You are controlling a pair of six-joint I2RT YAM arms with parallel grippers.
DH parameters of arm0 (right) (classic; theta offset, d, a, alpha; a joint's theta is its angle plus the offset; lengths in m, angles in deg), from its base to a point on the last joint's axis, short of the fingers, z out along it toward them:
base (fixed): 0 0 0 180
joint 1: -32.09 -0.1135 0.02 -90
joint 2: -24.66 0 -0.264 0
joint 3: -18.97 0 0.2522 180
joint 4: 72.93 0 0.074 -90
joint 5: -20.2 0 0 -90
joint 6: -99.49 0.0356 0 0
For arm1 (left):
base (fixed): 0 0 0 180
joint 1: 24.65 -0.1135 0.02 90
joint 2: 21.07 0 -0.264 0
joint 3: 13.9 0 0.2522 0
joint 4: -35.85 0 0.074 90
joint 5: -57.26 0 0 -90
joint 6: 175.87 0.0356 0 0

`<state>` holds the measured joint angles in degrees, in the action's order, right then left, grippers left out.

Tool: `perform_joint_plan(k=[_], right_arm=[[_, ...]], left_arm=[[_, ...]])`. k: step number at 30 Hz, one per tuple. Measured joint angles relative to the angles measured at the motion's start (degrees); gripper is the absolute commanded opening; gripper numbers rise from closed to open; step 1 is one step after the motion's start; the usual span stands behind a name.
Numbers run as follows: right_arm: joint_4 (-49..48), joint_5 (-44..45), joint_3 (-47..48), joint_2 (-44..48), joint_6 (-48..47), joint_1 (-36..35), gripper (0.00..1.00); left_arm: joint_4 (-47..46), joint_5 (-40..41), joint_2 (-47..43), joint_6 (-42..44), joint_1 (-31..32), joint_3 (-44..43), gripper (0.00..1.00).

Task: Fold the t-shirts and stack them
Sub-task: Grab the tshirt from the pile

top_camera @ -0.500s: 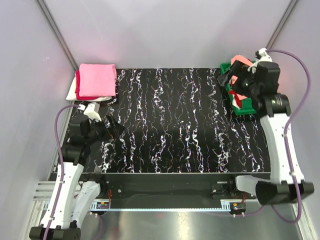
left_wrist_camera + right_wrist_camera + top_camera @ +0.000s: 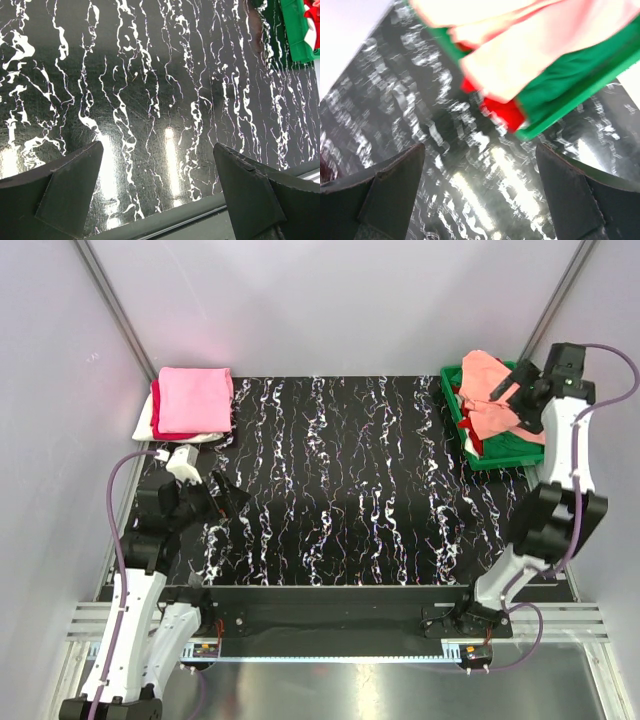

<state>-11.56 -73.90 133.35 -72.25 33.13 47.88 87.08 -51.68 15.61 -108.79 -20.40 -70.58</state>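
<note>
1. Salmon-peach t-shirt (image 2: 484,380): lies crumpled on top of the heap in the green tray (image 2: 497,460), at the far right corner of the counter (image 2: 350,500). In the right wrist view, a fold of it drapes over the tray's rim.
2. Red t-shirt (image 2: 501,114): partly visible beneath the salmon one, at the tray's edge.
3. Folded stack: a bright pink t-shirt (image 2: 195,398) lies on top, with red and white edges showing under it. The stack sits at the far left corner, well apart from the tray.
4. Right claw (image 2: 480,152): jaws spread wide with nothing between them, poised close to the tray and its cloth.
5. Left claw (image 2: 157,150): jaws likewise wide and empty, over bare counter on the left side.
6. Handling (a judgement): the shirt should be light, limp and not fragile. It will sag from wherever it is pinched and may drag the red shirt along.
7. Suggested hold: pinch a raised ridge or the overhanging fold of the salmon cloth, deep enough that the thin fabric does not slip out. Lift it clear of the tray's rim before carrying it to open counter.
</note>
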Motion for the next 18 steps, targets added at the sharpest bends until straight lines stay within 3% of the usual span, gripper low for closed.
perform_joint_plan(k=[5,14,18], right_arm=[[3.9,0.4,10.6,-13.5,0.5,4.7,1.00],[8.9,2.6,34.2,-33.5,0.6,4.7,0.98],[10.1,4.5,35.1,-36.0,1.1,4.7,0.94]], left_arm=[[-0.3,-0.3,-0.3,0.0,0.0,0.0,0.99],[-0.3,-0.3,0.2,0.0,0.0,0.0,0.99],[-0.3,-0.3,0.5,0.0,0.0,0.0,0.99]])
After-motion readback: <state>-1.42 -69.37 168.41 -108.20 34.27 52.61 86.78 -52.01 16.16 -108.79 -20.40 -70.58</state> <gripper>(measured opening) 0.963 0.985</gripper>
